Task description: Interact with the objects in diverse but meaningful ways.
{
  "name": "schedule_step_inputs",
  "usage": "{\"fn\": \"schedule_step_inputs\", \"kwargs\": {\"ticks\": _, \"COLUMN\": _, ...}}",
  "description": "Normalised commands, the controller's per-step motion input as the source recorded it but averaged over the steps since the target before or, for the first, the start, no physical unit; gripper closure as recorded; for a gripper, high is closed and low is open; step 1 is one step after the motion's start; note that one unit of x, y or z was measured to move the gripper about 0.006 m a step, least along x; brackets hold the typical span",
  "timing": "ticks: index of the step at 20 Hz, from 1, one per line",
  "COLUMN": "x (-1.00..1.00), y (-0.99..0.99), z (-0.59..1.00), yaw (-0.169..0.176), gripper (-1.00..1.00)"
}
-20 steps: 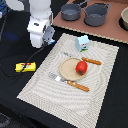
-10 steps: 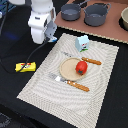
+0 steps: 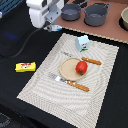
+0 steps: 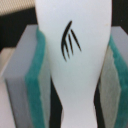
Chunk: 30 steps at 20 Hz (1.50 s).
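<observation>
In the wrist view my gripper (image 4: 73, 75) is shut on the slim white fish-shaped piece (image 4: 75, 30), which has dark fin marks; the teal pads (image 4: 35, 85) press on both its sides. In the exterior view the gripper (image 3: 54, 26) hangs above the black table beyond the mat's far corner, on the exterior view's left, with the fish piece (image 3: 56, 27) a small white-and-blue sliver at its tips. The red tomato (image 3: 81, 67) sits on the tan plate (image 3: 69, 70). A white-and-green milk carton (image 3: 82, 43) stands on the mat behind the plate. The flat yellow box (image 3: 25, 66) lies off the mat, on the exterior view's left.
A striped placemat (image 3: 42, 85) holds the plate, an orange-handled fork (image 3: 71, 83) and a knife (image 3: 89, 61). Two grey pots (image 3: 72, 11) (image 3: 96, 14) stand at the back, and a bowl (image 3: 124, 19) sits at the exterior view's right edge. A cable (image 3: 22, 45) trails from the arm.
The arm has risen and drawn toward the back of the table, carrying the fish piece. The other objects have not moved.
</observation>
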Motion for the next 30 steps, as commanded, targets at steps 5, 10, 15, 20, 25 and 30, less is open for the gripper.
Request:
{"fn": "schedule_step_inputs", "kwargs": {"ticks": 5, "x": 0.56, "y": -0.18, "z": 0.25, "yaw": -0.258, "gripper": 1.00}}
{"fn": "schedule_step_inputs", "kwargs": {"ticks": 10, "x": 0.77, "y": -0.23, "z": 0.18, "yaw": -0.188, "gripper": 1.00}}
{"fn": "schedule_step_inputs", "kwargs": {"ticks": 15, "x": 0.82, "y": -0.26, "z": 0.22, "yaw": -0.165, "gripper": 1.00}}
{"fn": "schedule_step_inputs", "kwargs": {"ticks": 20, "x": 0.86, "y": -0.27, "z": 0.34, "yaw": -0.145, "gripper": 1.00}}
{"fn": "schedule_step_inputs", "kwargs": {"ticks": 25, "x": 0.81, "y": -0.37, "z": 0.21, "yaw": -0.145, "gripper": 1.00}}
{"fn": "schedule_step_inputs", "kwargs": {"ticks": 30, "x": 0.73, "y": -0.37, "z": 0.02, "yaw": -0.120, "gripper": 1.00}}
